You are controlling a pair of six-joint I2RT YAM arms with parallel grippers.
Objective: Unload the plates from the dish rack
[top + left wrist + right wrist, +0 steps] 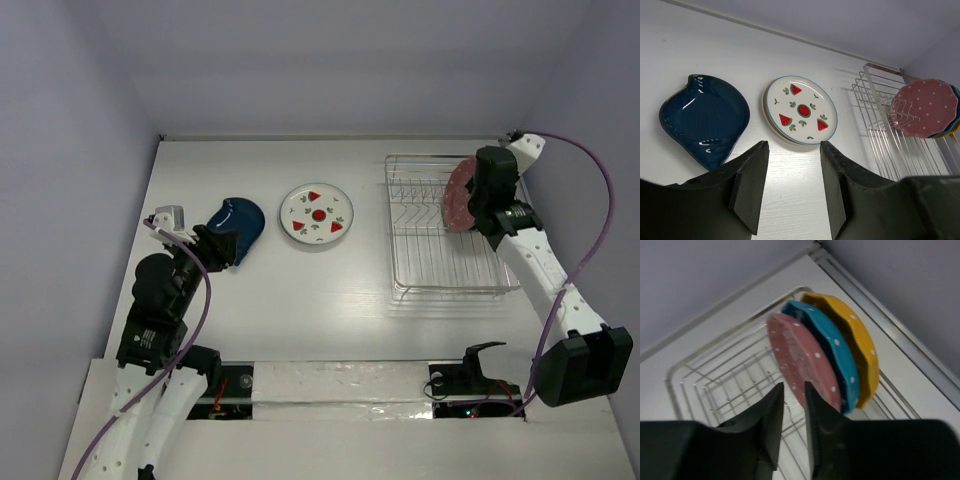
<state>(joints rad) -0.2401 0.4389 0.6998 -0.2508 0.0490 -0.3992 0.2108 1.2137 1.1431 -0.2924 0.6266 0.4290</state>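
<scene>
Right hand (794, 388): fingers stand close together at the rim of the pink plate (801, 354); cannot tell whether they clamp it. Left hand (792, 150): fingers apart, empty, over the tabletop (330, 320).
Step, as judged: taking the third plate.
Dish rack (425, 262) holds three plates upright in its right part: pink, bright blue plate (826, 335), yellow plate (856, 332). Dark blue plate (705, 117) and white plate (802, 111) lie flat on the tabletop, left of the rack.
Next move needs a firm pinch, then a lift straight out of the rack.
</scene>
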